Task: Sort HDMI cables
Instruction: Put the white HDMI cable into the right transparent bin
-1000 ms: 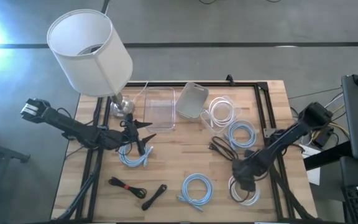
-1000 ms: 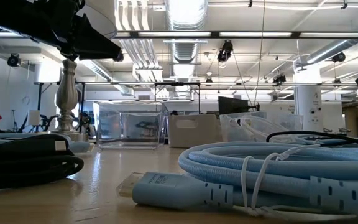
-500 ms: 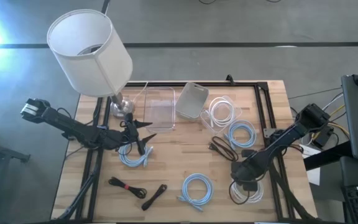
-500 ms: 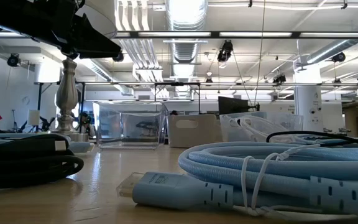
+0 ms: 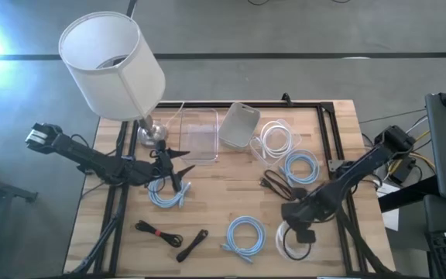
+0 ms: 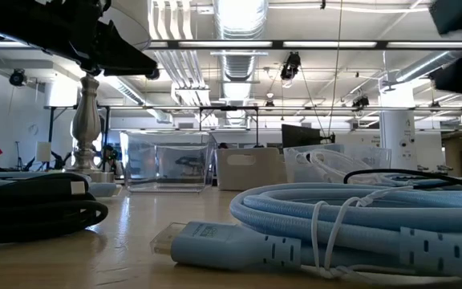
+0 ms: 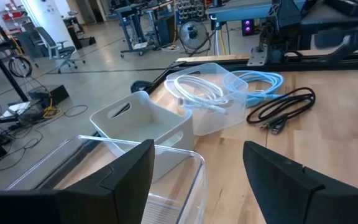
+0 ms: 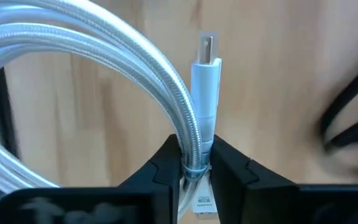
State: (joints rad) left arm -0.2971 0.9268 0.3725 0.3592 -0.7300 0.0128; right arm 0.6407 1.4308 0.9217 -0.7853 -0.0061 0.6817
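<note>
A wooden table (image 5: 207, 201) seen from above, with two dark robot arms reaching in from either side. The right gripper (image 8: 191, 163) is low over the table's near right corner — its two fingers are pinched closed on a white coiled HDMI cable (image 5: 294, 240), gripping the strands right beside the cable's white plug (image 8: 205, 87). In the right wrist view the braided white loop curves away from the fingers across the bare wood.

The left gripper (image 5: 178, 167) hovers above the left middle of the table with its jaws spread wide and nothing between them. Just under and beside it lies a light blue coiled cable (image 5: 166, 194). In the left wrist view its two dark fingers (image 7: 126, 171) frame the far side of the table.

Other cables lie scattered. A second light blue coil (image 5: 246, 234) sits near the front edge at centre, and a third light blue coil (image 5: 301, 168) lies right of centre. A loose black cable (image 5: 277, 186) rests just beside that coil. Two thin black tied bundles (image 5: 159, 231) lie at the front left, near each other.

Toward the back stand a clear rectangular tub (image 5: 198, 133), a frosted handled bin (image 5: 238, 125), and a small clear tub (image 7: 216, 112) holding a white coil (image 5: 276, 139). A lamp with a white shade (image 5: 111, 63) stands at the back left corner.
</note>
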